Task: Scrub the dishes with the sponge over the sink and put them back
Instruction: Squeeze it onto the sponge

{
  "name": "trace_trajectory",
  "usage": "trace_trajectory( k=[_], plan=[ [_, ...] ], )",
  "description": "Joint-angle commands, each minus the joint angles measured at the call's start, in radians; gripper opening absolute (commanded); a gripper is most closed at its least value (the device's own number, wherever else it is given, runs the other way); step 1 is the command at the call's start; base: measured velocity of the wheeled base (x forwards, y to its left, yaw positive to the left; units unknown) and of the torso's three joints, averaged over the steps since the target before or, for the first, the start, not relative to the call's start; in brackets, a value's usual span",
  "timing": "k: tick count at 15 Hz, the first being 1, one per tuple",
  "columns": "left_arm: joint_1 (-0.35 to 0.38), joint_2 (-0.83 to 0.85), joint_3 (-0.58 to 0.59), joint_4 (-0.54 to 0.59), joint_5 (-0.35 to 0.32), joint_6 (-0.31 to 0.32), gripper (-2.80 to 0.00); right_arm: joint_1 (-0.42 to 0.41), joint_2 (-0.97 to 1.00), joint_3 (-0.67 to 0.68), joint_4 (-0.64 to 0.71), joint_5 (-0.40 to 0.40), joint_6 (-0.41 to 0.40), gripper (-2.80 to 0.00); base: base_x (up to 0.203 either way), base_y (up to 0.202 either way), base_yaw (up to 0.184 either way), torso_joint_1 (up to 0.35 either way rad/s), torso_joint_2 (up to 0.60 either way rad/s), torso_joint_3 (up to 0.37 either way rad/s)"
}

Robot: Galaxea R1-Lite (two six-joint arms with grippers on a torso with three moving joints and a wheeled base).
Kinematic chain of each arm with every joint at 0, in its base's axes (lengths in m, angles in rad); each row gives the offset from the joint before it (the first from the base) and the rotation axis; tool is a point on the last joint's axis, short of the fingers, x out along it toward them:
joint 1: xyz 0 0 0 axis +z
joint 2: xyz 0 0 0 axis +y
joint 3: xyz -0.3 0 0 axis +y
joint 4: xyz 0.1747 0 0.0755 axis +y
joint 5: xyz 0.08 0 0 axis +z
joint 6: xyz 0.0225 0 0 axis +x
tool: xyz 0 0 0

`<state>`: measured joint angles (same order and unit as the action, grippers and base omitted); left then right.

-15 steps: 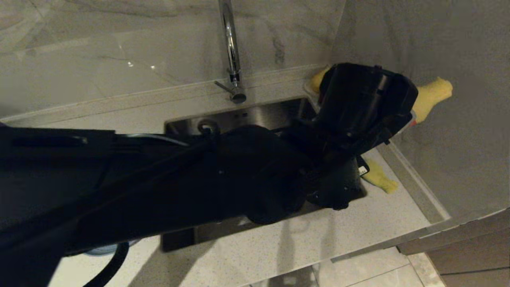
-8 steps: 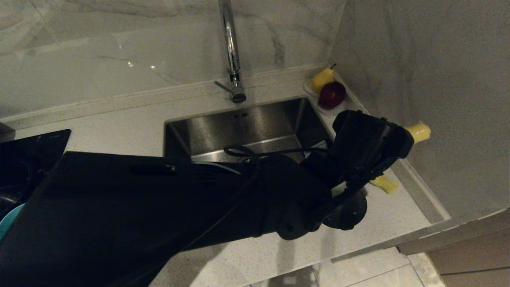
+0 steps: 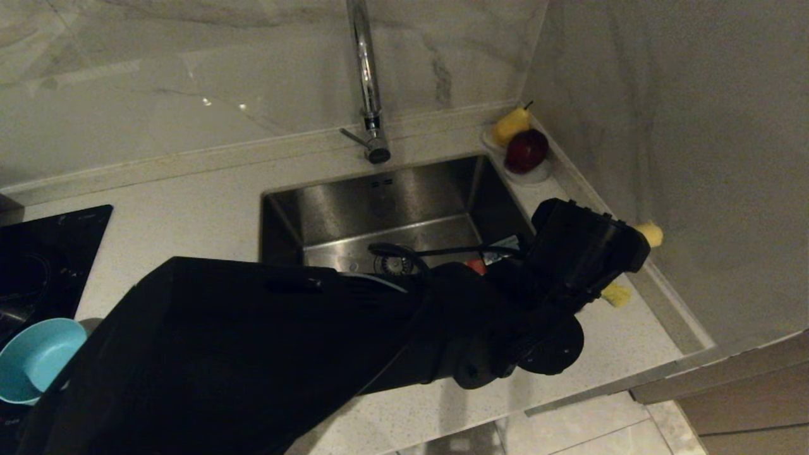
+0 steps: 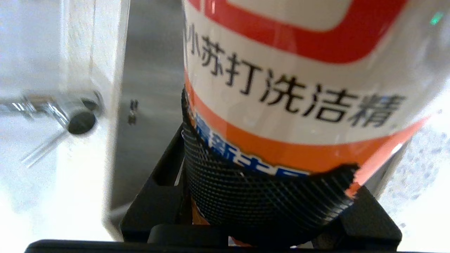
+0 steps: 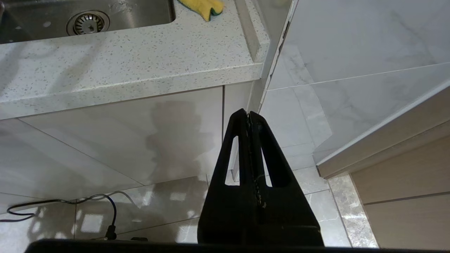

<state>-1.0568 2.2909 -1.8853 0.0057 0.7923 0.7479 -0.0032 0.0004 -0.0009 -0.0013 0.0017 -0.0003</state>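
Observation:
My left gripper (image 4: 267, 189) is shut on a white dish-soap bottle (image 4: 302, 70) with a red and orange label. It holds the bottle over the right rim of the sink (image 3: 404, 196). In the head view only the bottle's yellow cap (image 3: 649, 234) and a bit of its label show past the black wrist. The sponge (image 3: 616, 294), yellow with a green side (image 5: 205, 6), lies on the counter right of the sink, just beside and below that wrist. A teal-blue bowl (image 3: 35, 357) sits at the far left. My right gripper (image 5: 249, 117) hangs shut and empty in front of the counter.
The chrome tap (image 3: 366, 82) stands behind the sink. A small dish with a pear and a red apple (image 3: 526, 151) fills the back right corner by the wall. A black cooktop (image 3: 44, 253) lies at the left. My left arm covers most of the front counter.
My left arm has swung down, bringing the bottle low over the counter by the sponge. The fruit and the teal bowl have come into view.

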Motion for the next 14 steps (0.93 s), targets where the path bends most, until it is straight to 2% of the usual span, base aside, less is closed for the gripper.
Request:
trace_trajectory(
  k=[1, 2, 3, 9, 12, 14],
  plan=[
    [0.003, 0.007, 0.000, -0.006, 0.008, 0.051, -2.80, 0.000, 0.000, -0.001, 0.000, 0.000, 0.000, -2.80, 0.000, 0.000, 0.000, 0.000, 0.00, 0.000],
    [0.007, 0.016, -0.001, -0.036, 0.027, 0.094, -2.80, 0.000, 0.000, 0.000, 0.000, 0.000, -0.001, -2.80, 0.000, 0.000, 0.000, 0.000, 0.00, 0.000],
    [0.009, 0.027, -0.001, -0.051, 0.049, 0.108, -2.80, 0.000, 0.000, -0.001, 0.000, 0.000, 0.000, -2.80, 0.000, 0.000, 0.000, 0.000, 0.00, 0.000],
    [0.009, 0.062, -0.001, -0.055, 0.090, 0.150, -2.80, 0.000, 0.000, -0.001, 0.000, 0.000, -0.001, -2.80, 0.000, 0.000, 0.000, 0.000, 0.00, 0.000],
    [0.009, 0.069, -0.012, -0.060, 0.108, 0.249, -2.80, 0.000, 0.000, -0.001, 0.000, 0.000, -0.001, -2.80, 0.000, 0.000, 0.000, 0.000, 0.00, 0.000],
    [0.009, 0.082, -0.012, -0.107, 0.111, 0.272, -2.80, 0.000, 0.000, -0.001, 0.000, 0.000, -0.001, -2.80, 0.000, 0.000, 0.000, 0.000, 0.00, 0.000]
  ],
)
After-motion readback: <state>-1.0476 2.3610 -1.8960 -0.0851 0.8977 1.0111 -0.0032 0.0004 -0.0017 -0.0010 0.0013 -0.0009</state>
